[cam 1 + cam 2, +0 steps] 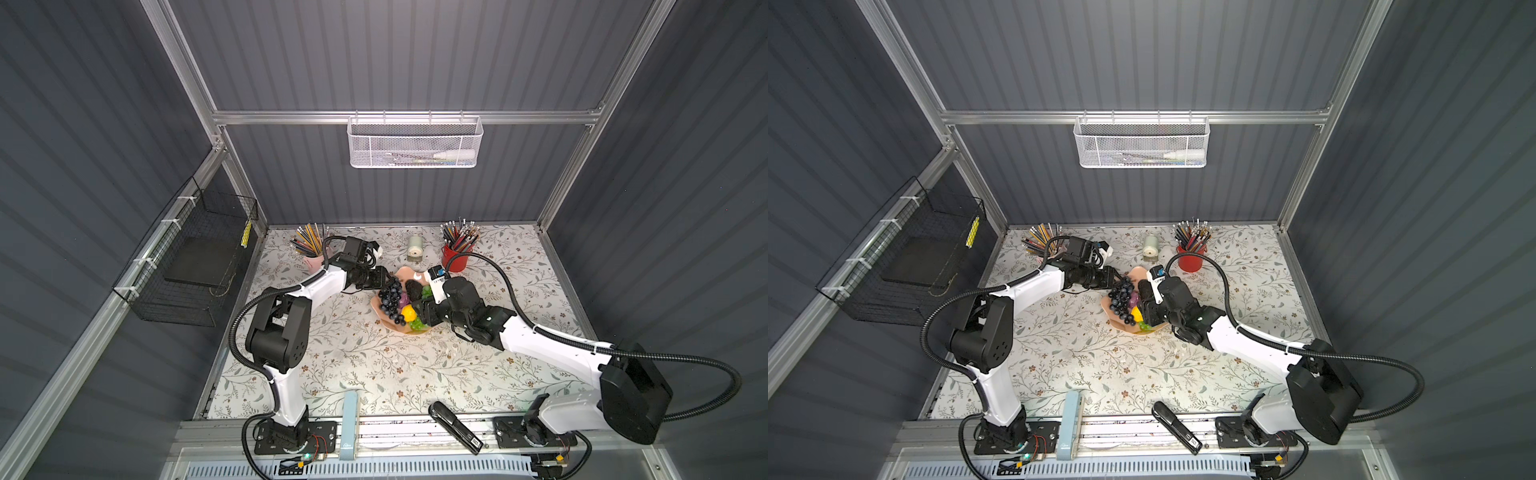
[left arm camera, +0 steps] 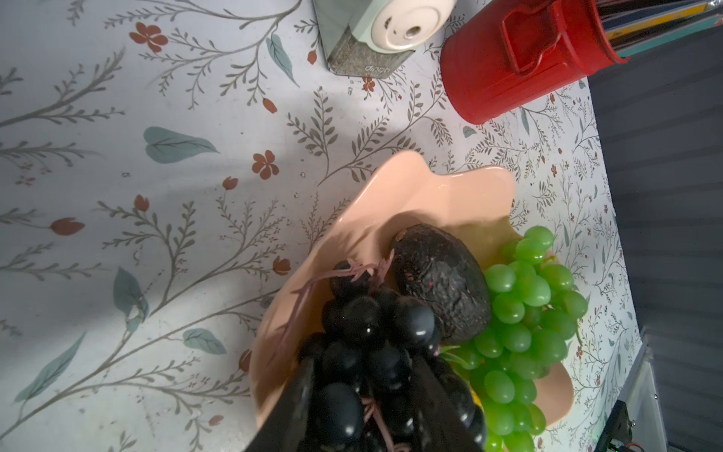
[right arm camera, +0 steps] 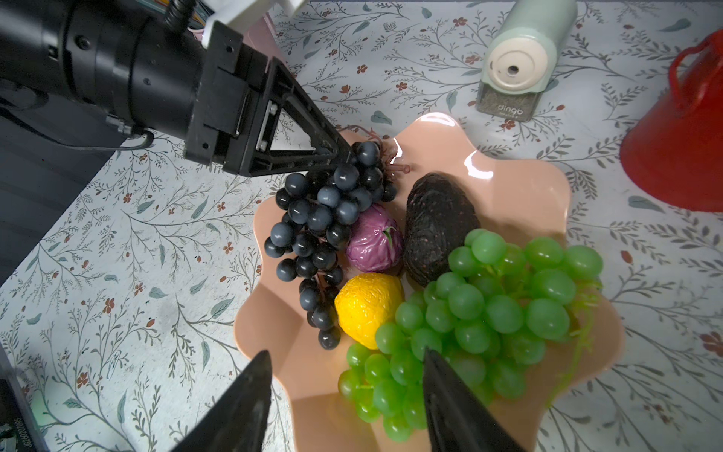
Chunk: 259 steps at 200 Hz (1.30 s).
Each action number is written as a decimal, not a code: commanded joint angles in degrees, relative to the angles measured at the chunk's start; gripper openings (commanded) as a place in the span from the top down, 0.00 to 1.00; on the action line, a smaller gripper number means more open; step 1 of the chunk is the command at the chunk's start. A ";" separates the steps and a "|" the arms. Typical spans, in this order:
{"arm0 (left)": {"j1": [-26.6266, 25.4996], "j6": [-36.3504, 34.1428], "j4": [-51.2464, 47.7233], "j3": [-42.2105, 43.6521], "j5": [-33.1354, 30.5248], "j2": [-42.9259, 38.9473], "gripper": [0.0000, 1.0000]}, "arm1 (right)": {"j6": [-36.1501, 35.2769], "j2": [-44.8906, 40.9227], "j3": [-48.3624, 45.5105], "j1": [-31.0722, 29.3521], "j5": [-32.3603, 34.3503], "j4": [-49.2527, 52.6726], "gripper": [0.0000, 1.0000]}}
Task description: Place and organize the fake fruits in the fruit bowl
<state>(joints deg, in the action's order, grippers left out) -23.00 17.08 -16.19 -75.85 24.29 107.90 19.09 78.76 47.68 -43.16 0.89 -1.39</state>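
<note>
The peach-pink fruit bowl [image 3: 520, 188] holds all the fake fruits: dark grape bunch [image 3: 324, 219], purple fruit [image 3: 373, 244], avocado [image 3: 438, 227], lemon [image 3: 367, 309] and green grape bunch [image 3: 497, 309]. My left gripper [image 2: 364, 364] reaches in from the bowl's left rim and is shut on the stem end of the dark grapes [image 2: 364, 325], which trail down across the bowl. My right gripper [image 3: 346, 352] hovers open above the bowl's near edge, over the green grapes, holding nothing. In both top views the two grippers [image 1: 386, 282] [image 1: 1148, 313] are apart, with fruit between them.
A red pencil cup [image 1: 456, 257] stands just behind the bowl on the right, a pink pencil cup [image 1: 313, 259] behind the left arm, a green sharpener [image 1: 414, 248] between them. A black stapler [image 1: 455, 426] and a light blue bar [image 1: 350, 424] lie on the front rail.
</note>
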 commanded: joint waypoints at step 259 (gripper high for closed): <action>12.98 -17.03 21.15 33.91 -40.94 -32.93 0.00 | -19.80 -22.97 -1.40 30.99 -1.03 -2.14 0.01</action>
<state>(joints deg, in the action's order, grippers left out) -12.93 3.36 -7.42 -48.01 -13.04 74.52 1.28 56.77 50.46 -16.91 3.62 4.01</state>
